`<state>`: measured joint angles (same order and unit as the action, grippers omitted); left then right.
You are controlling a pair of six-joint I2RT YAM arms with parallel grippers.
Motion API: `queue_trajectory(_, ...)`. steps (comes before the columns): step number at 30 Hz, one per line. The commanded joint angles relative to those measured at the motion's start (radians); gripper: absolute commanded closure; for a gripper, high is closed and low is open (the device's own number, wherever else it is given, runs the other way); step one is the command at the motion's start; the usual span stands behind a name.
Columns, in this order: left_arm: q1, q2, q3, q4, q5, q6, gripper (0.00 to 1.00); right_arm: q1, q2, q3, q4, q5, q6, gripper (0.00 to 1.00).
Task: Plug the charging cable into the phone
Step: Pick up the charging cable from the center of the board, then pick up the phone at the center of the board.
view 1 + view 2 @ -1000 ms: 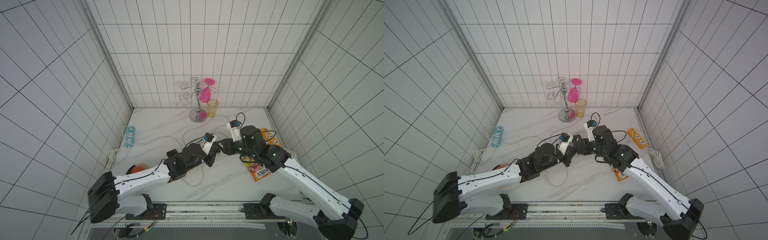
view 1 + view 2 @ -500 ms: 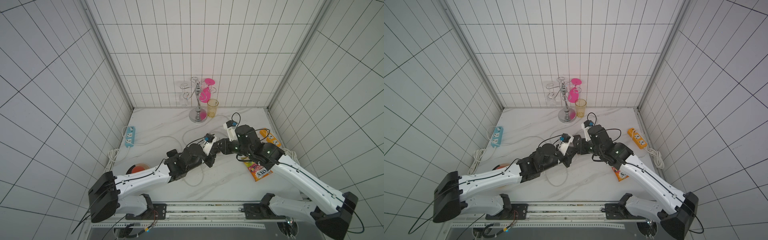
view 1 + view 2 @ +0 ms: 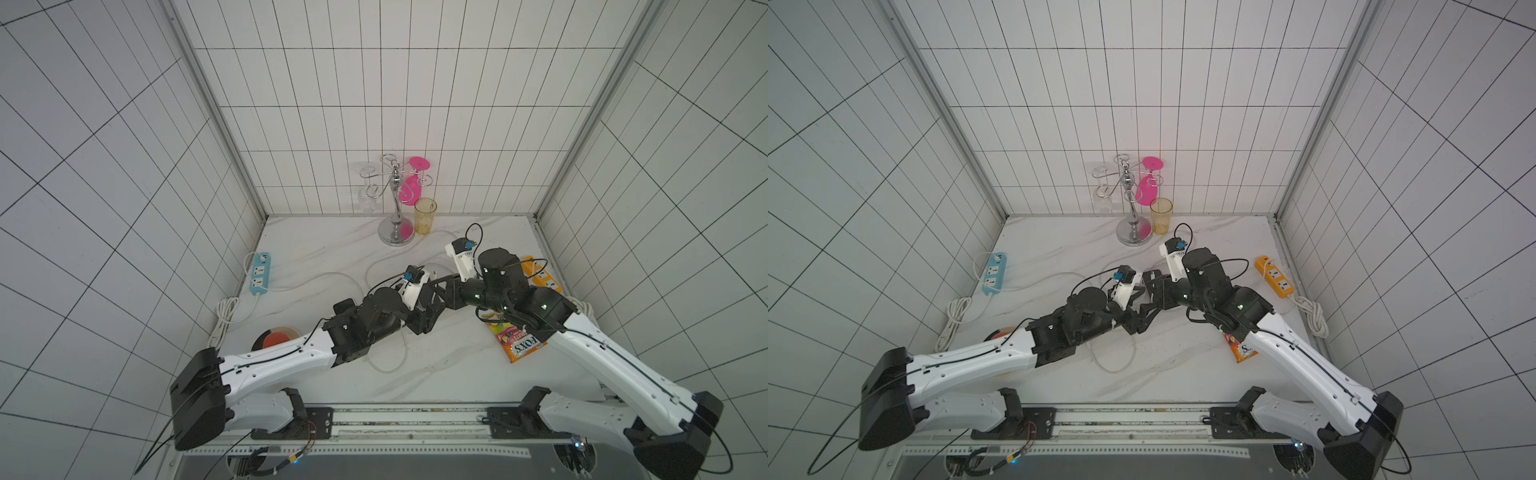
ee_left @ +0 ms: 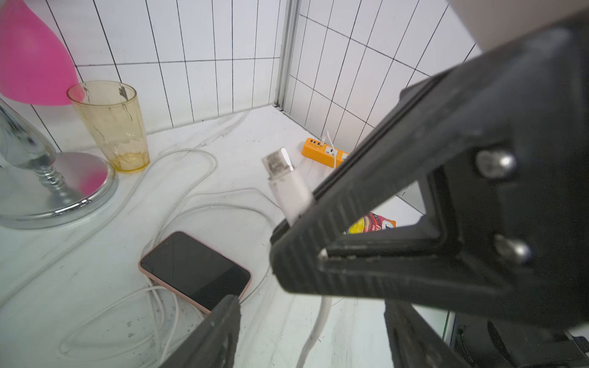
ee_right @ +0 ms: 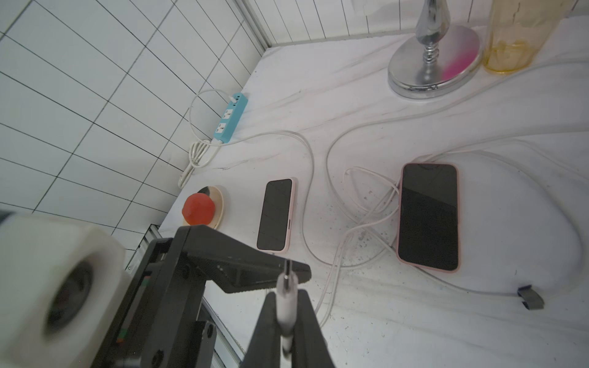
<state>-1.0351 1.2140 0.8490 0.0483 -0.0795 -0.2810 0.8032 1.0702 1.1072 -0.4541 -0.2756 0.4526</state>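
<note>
The white marble table (image 3: 436,374) carries both arms, which meet over its middle: the left arm (image 3: 270,361) reaches in from one side, the right arm (image 3: 615,365) from the other. At the back stands a chrome glass stand (image 3: 397,232) with a pink glass (image 3: 409,189) hanging on it and a yellow tumbler (image 3: 424,216) just beside its base. A blue power strip (image 3: 259,274) lies near one wall, an orange power strip (image 3: 1275,282) near the opposite one, and a snack packet (image 3: 517,343) sits partly under the right arm.

The phone (image 5: 428,216), in a pink case, lies flat and screen up among loose loops of white lead; a second phone (image 5: 275,215) lies well apart from it, beside a red object (image 5: 197,208) on a round dish.

The left gripper (image 4: 312,306) has its jaws spread wide and clamps nothing – the charging cable (image 4: 319,318) merely hangs down between them. The right gripper (image 5: 287,298) is closed tight on the white plug (image 4: 288,188), whose metal tip sticks out past the fingers, up in the air and clear of the phone.
</note>
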Motion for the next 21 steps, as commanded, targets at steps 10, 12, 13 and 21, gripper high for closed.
queue_trajectory(10,-0.005,-0.295,-0.002,-0.249,0.042,-0.175,0.17,-0.086,-0.125,-0.11,0.104,-0.445,-0.204,1.0)
queue_trajectory(12,0.005,-0.329,0.008,-0.251,0.06,-0.18,0.15,-0.09,-0.126,-0.116,0.104,-0.527,-0.222,1.0)
queue_trajectory(13,0.02,-0.336,0.033,-0.269,0.127,-0.162,0.15,-0.091,-0.122,-0.118,0.104,-0.575,-0.234,1.0)
queue_trajectory(21,0.178,-0.349,0.114,-0.372,0.457,-0.06,0.19,-0.094,-0.071,-0.071,0.042,-0.767,-0.3,1.0)
